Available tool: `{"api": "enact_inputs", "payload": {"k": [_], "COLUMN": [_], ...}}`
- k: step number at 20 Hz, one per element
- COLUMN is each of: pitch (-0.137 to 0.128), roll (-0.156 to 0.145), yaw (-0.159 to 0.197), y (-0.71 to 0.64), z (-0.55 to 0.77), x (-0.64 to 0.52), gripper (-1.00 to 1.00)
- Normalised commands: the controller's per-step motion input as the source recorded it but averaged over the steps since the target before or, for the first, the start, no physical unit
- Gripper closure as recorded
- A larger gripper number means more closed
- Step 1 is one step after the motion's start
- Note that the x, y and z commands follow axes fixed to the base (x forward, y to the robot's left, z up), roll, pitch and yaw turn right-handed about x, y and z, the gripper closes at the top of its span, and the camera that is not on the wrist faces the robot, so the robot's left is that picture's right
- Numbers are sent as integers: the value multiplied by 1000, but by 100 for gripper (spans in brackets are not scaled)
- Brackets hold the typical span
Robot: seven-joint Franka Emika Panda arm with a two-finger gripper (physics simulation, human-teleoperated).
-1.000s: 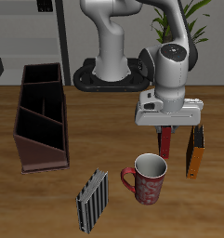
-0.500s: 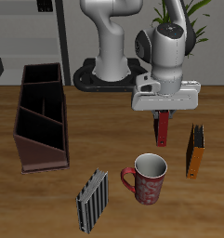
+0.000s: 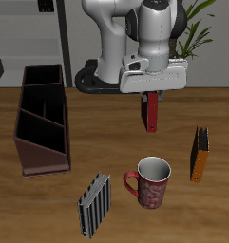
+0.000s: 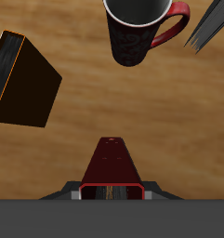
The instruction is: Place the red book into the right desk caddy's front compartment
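My gripper (image 3: 152,94) is shut on the red book (image 3: 152,113), which hangs upright below it, well above the table and behind the mug. In the wrist view the red book (image 4: 112,167) shows between my fingers, seen from its top end. The right desk caddy (image 3: 42,119), a long dark reddish-brown box with dividers, stands far across the table from the gripper. Its low end faces the table's front edge.
A red mug (image 3: 151,182) stands near the front, below the book; it also shows in the wrist view (image 4: 138,28). An orange book (image 3: 200,154) stands beside it, also in the wrist view (image 4: 22,78). A grey ribbed book (image 3: 93,203) stands near the front edge.
The gripper has risen with the red book and moved back and toward the caddy's side. The other things have not moved.
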Motion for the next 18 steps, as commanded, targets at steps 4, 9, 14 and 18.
{"api": "enact_inputs", "payload": {"k": [4, 9, 14, 18], "pitch": [-44, -48, -29, 14], "roll": [-46, -55, -54, -58], "yaw": [51, 79, 111, 49], "y": [-599, -634, -543, -584], "z": [342, 350, 142, 60], "x": [-194, -219, -164, -54], "gripper": [100, 100, 100, 100]}}
